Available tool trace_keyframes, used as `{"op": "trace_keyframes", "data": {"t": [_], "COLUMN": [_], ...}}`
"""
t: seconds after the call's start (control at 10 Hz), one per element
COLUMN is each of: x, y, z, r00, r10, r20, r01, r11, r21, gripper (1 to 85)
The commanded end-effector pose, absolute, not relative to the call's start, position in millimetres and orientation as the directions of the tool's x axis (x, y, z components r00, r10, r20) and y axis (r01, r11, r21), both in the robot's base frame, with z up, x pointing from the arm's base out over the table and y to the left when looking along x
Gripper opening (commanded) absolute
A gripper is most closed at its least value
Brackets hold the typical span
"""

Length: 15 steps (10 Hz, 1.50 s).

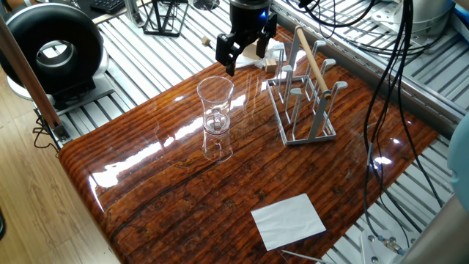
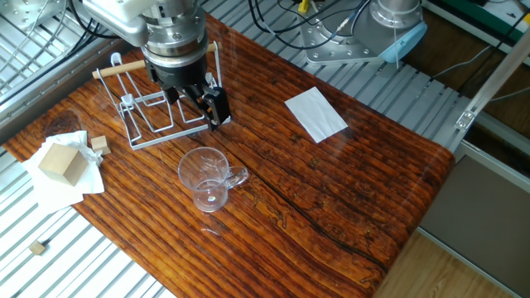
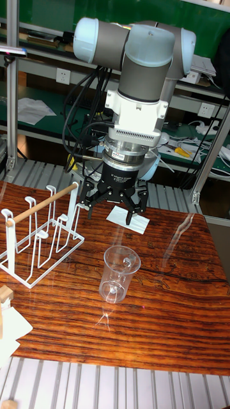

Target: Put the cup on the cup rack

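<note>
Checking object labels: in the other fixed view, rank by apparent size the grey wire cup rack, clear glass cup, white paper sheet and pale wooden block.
1. grey wire cup rack
2. clear glass cup and white paper sheet, too alike to rank
3. pale wooden block
</note>
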<state>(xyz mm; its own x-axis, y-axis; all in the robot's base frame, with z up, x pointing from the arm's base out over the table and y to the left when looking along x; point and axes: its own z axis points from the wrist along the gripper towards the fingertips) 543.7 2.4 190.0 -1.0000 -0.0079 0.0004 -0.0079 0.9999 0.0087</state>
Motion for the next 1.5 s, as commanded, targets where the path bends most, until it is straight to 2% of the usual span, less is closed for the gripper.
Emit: {"op": "trace_keyframes", "data": {"t": [0.0,0.1,1.4], "x": [543.6,570.7,571.5], "y": [4.6,-42.9,-43.5], "z": [190.0,194.0,190.4], "r00": [-1.000,-0.986,-0.983], "r10": [-0.008,-0.147,-0.161], "r20": [0.000,-0.077,-0.086], "r01": [-0.008,-0.131,-0.143], "r11": [1.000,0.974,0.972], "r21": [0.009,-0.186,-0.184], "gripper": [84.0,1.3,1.3]}}
